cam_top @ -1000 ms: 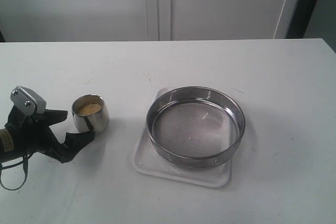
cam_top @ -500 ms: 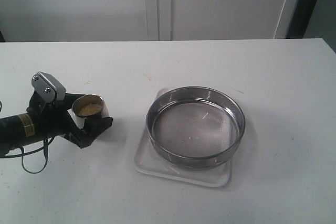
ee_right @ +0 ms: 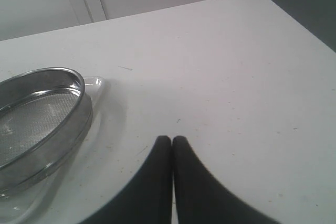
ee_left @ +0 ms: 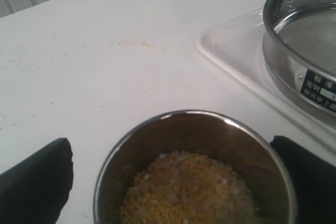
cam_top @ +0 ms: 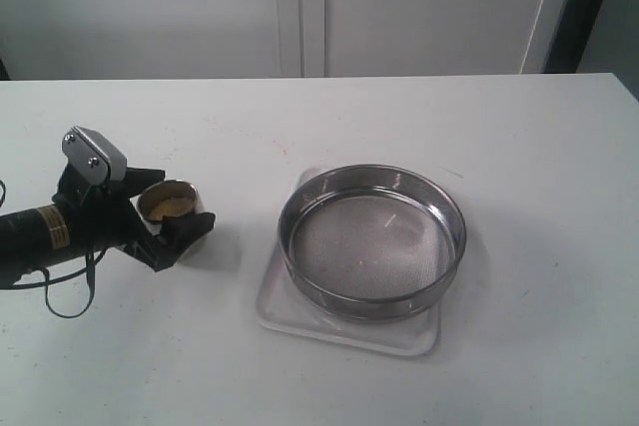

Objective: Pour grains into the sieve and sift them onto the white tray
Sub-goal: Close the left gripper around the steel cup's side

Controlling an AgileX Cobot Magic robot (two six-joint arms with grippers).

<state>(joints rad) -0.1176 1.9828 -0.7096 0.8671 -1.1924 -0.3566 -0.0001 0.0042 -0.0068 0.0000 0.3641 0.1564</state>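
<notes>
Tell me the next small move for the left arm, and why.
Probably close the left gripper on the steel cup. Its open fingers stand on either side of the cup, and the grains lie inside it. The sieve on the white tray shows no heap yet, so pouring needs a grip first.

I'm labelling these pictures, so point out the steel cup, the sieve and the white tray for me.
cup (ee_left: 210,135), left wrist view, bare inner wall.
sieve (cam_top: 371,246), exterior view, middle of the mesh.
white tray (cam_top: 339,332), exterior view, near rim in front of the sieve.
</notes>
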